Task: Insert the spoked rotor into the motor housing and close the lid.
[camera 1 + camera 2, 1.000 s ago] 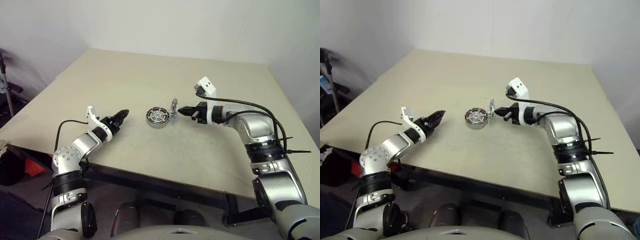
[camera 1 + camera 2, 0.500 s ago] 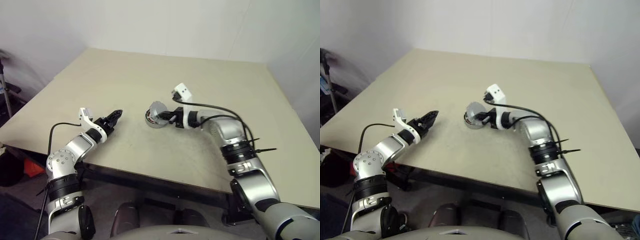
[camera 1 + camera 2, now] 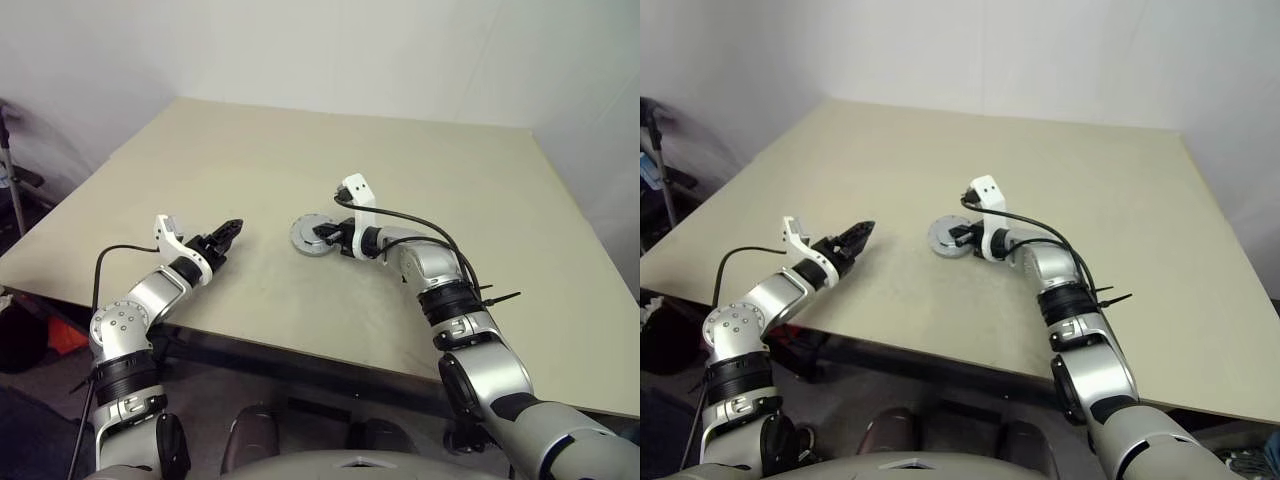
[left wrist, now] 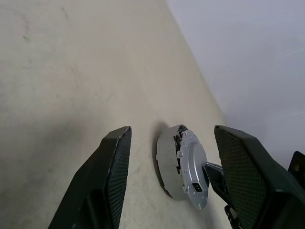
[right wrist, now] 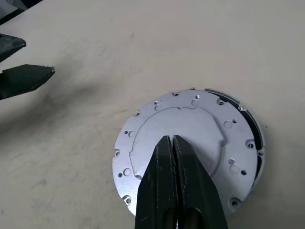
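We've got the lid [image 5: 188,143] sitting on the motor housing [image 4: 167,162] slightly off-centre, clenched right end effector [image 5: 172,143] pressing it, left end effector [image 3: 226,233] released, seating left

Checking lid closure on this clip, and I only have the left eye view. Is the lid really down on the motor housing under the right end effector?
Observer: In the right wrist view the lid lies over the motor housing, but a dark crescent of housing shows along one edge, so it looks slightly off-centre.
Operator: Is the right end effector gripping it?
Observer: No. The right end effector is shut, with its tips over the lid's plain face; I cannot tell if they press on it.
Operator: And the left one?
Observer: The left end effector is open, holds nothing, and points at the housing from a gap away.
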Robot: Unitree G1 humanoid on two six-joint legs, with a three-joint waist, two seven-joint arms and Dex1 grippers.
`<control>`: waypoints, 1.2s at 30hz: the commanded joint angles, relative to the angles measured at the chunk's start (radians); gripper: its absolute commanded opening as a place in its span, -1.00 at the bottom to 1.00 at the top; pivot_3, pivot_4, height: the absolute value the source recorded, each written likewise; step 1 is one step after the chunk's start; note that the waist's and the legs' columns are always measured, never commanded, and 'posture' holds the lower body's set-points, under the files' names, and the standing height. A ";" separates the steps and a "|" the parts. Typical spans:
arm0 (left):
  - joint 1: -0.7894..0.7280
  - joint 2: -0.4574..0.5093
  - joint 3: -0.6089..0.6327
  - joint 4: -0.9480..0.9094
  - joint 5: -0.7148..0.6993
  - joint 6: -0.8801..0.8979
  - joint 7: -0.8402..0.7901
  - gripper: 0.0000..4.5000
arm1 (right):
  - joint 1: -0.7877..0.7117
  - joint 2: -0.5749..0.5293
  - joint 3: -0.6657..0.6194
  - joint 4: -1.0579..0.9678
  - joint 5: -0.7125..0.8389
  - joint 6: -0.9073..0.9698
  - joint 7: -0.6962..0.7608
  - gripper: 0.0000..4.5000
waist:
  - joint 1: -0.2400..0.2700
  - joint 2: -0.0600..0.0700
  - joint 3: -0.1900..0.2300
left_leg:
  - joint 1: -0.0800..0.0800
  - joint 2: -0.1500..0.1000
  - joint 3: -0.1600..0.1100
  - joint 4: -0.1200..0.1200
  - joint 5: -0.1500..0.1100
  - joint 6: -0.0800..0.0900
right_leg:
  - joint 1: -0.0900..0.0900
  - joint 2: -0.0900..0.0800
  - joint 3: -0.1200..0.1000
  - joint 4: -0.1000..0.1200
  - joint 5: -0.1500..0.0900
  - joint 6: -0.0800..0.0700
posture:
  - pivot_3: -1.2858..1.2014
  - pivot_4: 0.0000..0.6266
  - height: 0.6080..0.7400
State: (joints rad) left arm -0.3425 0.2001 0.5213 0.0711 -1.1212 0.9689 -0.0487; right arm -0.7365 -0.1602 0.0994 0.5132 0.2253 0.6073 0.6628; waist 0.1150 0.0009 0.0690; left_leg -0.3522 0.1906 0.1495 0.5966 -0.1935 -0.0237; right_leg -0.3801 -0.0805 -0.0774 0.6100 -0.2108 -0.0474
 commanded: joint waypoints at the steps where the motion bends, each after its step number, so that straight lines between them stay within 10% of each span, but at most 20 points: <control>1: -0.014 0.011 0.005 -0.028 -0.017 -0.015 -0.009 0.32 | 0.027 -0.023 -0.004 -0.059 0.020 -0.025 0.064 -0.99 | 0.000 0.000 0.000 | 0.001 0.000 0.000 0.000 0.000 0.000 | 0.001 0.000 0.000 -0.001 0.000 0.000 | 0.03 -1.00 1.00; 8: -0.035 0.014 -0.012 -0.007 0.006 -0.031 -0.026 0.32 | 0.076 -0.041 -0.039 -0.160 0.099 -0.173 0.231 -0.91 | -0.009 0.000 0.000 | -0.004 0.000 0.000 -0.002 0.000 0.000 | -0.004 0.000 0.000 -0.001 0.002 -0.004 | 0.03 -1.00 1.00; 19: -0.066 0.087 -0.113 -0.034 0.107 -0.070 -0.159 0.32 | 0.023 0.027 -0.033 0.105 0.027 -0.429 0.205 0.61 | -0.021 0.000 0.000 | -0.007 0.000 0.000 -0.001 0.000 0.000 | -0.006 0.000 0.000 -0.001 0.004 -0.006 | 0.03 -1.00 1.00; 33: -0.051 0.121 -0.110 -0.070 0.092 -0.024 -0.182 0.32 | -0.068 0.094 -0.051 0.412 -0.053 -0.672 0.141 0.61 | -0.023 0.000 0.000 | -0.010 0.001 0.001 -0.001 0.000 0.000 | -0.009 0.000 -0.001 0.000 0.004 -0.008 | 0.03 -1.00 1.00; 36: -0.051 0.122 -0.109 -0.075 0.092 -0.019 -0.182 0.32 | -0.072 0.096 -0.057 0.447 -0.063 -0.736 0.147 0.89 | -0.023 0.000 0.000 | -0.009 0.001 0.001 -0.001 0.000 0.000 | -0.009 0.000 -0.001 0.000 0.004 -0.008 | 0.03 -1.00 1.00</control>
State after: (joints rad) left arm -0.3818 0.3089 0.4001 0.0365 -1.0110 0.9480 -0.2181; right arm -0.7891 -0.0661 0.0579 0.9481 0.1679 -0.0903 0.8093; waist 0.0924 0.0009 0.0691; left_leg -0.3615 0.1913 0.1506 0.5962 -0.1936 -0.0233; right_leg -0.3889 -0.0802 -0.0779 0.6102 -0.2066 -0.0553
